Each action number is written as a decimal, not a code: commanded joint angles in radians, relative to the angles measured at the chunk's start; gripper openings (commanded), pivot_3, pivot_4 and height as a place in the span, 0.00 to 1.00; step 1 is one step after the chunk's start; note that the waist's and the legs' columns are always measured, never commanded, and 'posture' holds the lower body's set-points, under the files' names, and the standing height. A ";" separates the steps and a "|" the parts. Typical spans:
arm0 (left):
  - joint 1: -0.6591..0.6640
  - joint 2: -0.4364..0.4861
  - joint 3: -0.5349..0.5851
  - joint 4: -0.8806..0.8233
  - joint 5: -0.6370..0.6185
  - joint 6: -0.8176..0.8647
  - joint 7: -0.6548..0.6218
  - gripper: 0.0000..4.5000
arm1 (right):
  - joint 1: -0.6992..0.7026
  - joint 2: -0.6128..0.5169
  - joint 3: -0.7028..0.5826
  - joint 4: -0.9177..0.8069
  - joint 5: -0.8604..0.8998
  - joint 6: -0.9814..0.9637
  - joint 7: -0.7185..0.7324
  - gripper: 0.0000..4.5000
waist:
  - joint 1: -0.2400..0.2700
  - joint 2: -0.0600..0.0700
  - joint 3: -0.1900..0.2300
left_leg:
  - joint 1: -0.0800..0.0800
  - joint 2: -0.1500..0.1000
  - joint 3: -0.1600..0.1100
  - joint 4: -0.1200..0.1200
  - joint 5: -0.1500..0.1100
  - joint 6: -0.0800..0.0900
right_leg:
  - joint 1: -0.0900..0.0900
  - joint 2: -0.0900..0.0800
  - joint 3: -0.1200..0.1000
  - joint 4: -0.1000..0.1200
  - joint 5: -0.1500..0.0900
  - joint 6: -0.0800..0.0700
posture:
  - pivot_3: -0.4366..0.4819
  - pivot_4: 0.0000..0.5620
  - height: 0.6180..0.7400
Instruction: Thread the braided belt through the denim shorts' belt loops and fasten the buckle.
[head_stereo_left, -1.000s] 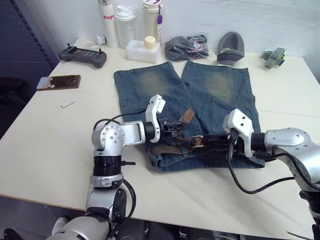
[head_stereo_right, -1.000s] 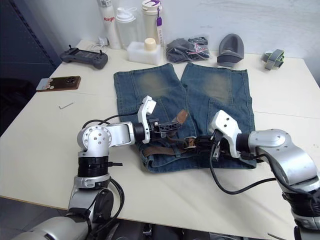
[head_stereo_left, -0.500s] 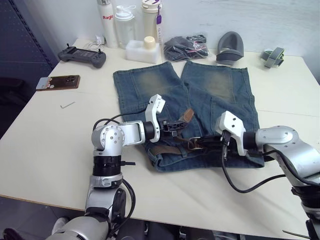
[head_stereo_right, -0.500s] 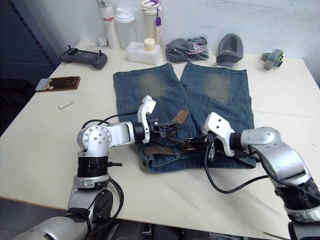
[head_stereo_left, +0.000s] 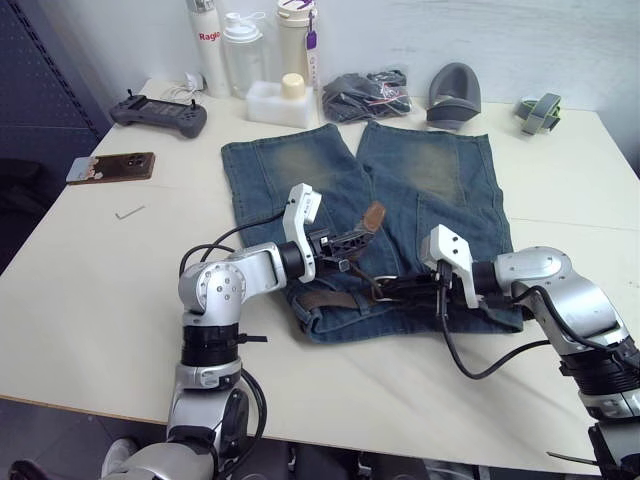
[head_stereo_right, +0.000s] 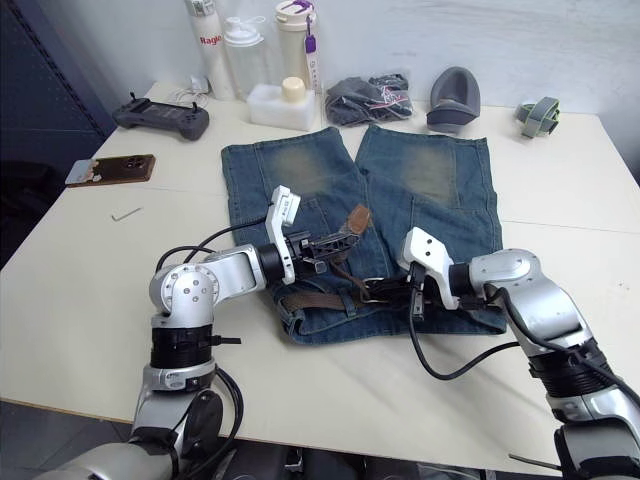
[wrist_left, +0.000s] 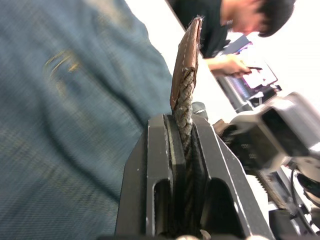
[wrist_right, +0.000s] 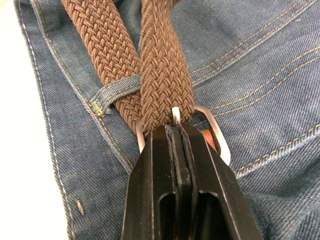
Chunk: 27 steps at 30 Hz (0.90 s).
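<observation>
Braided belt (wrist_right: 162, 75) runs along the waistband of the denim shorts (head_stereo_left: 430, 170), which lie flat mid-table w/ legs pointing away from the robot. In right wrist view two woven strands show side by side: one passes under a belt loop (wrist_right: 114, 92), the other goes through the buckle (wrist_right: 215, 132). Only part of the buckle frame is seen; the rest is covered by the black fingers, and the prong is hard to make out. Right gripper (wrist_right: 177, 132) is pinched closed at the buckle, the fingers meeting over it. How far round the waistband the belt is threaded can't be told; the arms hide much of it.

Left gripper (wrist_left: 182, 132) is clamped on the belt near its tan leather tip (wrist_left: 186, 55), which stands up clear of the denim. In head views the tip (head_stereo_left: 373, 216) sticks up above the shorts' crotch area.

Beyond the legs: bottles (head_stereo_left: 240, 50), a dark cloth bundle (head_stereo_left: 362, 95), a grey cap-like item (head_stereo_left: 452, 92), a small strap roll (head_stereo_left: 538, 108). To the robot's left, a controller (head_stereo_left: 160, 112), a phone (head_stereo_left: 110, 166), a hex key (head_stereo_left: 128, 212). A person (wrist_left: 235, 30) shows blurred in left wrist view.
</observation>
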 joint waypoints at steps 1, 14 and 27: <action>0.076 0.034 -0.112 -0.065 0.127 -0.294 -0.100 0.00 | 0.026 0.012 0.048 0.044 -0.025 0.043 0.014 0.01 | -0.002 0.000 0.000 | 0.001 0.000 0.000 0.000 0.000 0.000 | 0.001 0.000 0.000 0.000 0.000 0.000 | 0.48 0.27 0.31; 0.283 0.065 -0.055 -0.031 0.116 -0.575 -0.219 0.00 | -0.037 0.036 -0.084 -0.016 0.128 0.231 0.004 0.01 | -0.003 0.002 0.001 | -0.001 0.001 -0.001 0.000 -0.001 0.001 | -0.001 -0.001 0.000 -0.001 0.000 -0.001 | 0.48 0.27 0.31; 0.331 0.107 -0.095 -0.071 0.096 -0.554 -0.253 0.00 | -0.101 0.061 -0.021 0.045 0.109 0.239 0.039 0.01 | -0.003 0.004 0.002 | -0.002 0.001 -0.001 -0.002 -0.002 0.001 | -0.002 -0.001 0.000 -0.002 0.000 -0.001 | 0.48 0.27 0.31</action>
